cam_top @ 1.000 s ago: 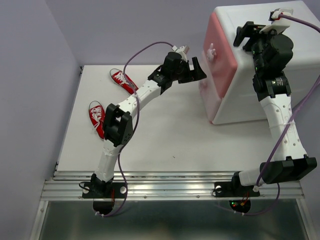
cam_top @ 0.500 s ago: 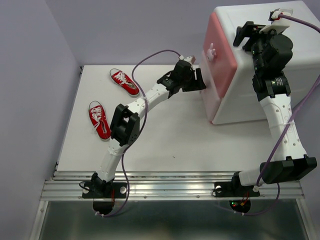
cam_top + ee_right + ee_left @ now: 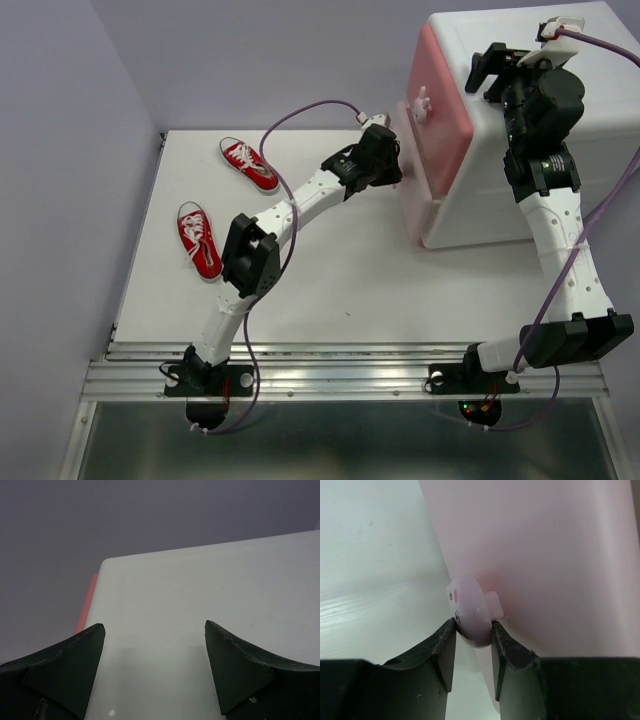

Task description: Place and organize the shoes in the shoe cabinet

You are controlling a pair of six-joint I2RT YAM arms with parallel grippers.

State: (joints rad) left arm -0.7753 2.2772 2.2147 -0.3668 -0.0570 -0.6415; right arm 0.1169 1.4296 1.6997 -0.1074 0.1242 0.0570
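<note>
Since a sec ago my L hand (image 3: 472, 630) has moved down and pinched onto the knob (image 3: 470, 611) of the shoe cabinet (image 3: 470, 200) (pink front). L arm is stretched low over the surface (image 3: 340, 270), red shoes (image 3: 200, 240) to its left. R hand (image 3: 154, 625) hangs agape above the cabinet top.

Smooth plastic shoe cabinet (image 3: 470, 200), glossy knob (image 3: 470, 611).

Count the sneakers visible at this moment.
2. The far red sneaker lies at the table's back left; the near red sneaker lies closer to the arm bases, left side. More may be hidden inside the shoe cabinet.
</note>
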